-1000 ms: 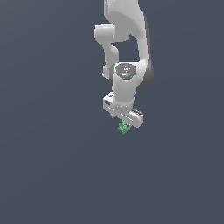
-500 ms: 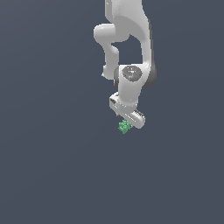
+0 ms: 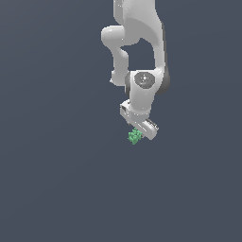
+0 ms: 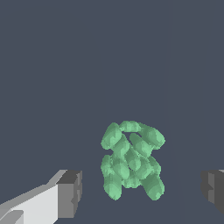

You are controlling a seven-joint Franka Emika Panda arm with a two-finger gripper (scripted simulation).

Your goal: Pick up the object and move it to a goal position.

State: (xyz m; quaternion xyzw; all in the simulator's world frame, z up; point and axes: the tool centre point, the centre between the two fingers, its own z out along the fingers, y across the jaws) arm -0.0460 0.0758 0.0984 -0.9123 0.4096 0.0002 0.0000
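Closest in the wrist view, two blocky fingers [image 4: 70,194] with flat dark-grey pads and pale grey bodies, jaws spread wide apart, nothing clamped. Between them and slightly beyond, the object [image 4: 131,159]: a bright green lumpy cluster of small rounded, glossy blobs, like a bunch of grapes, clear of both pads. Behind it only a flat, matte slate-blue surface [image 4: 109,57]. Seen from the exterior view, just right of frame centre, the gripper [image 3: 139,130] pointing down from a smooth white arm [image 3: 137,52] that drops from the upper edge, the green cluster peeking out at its lower-left tip. No containers anywhere.
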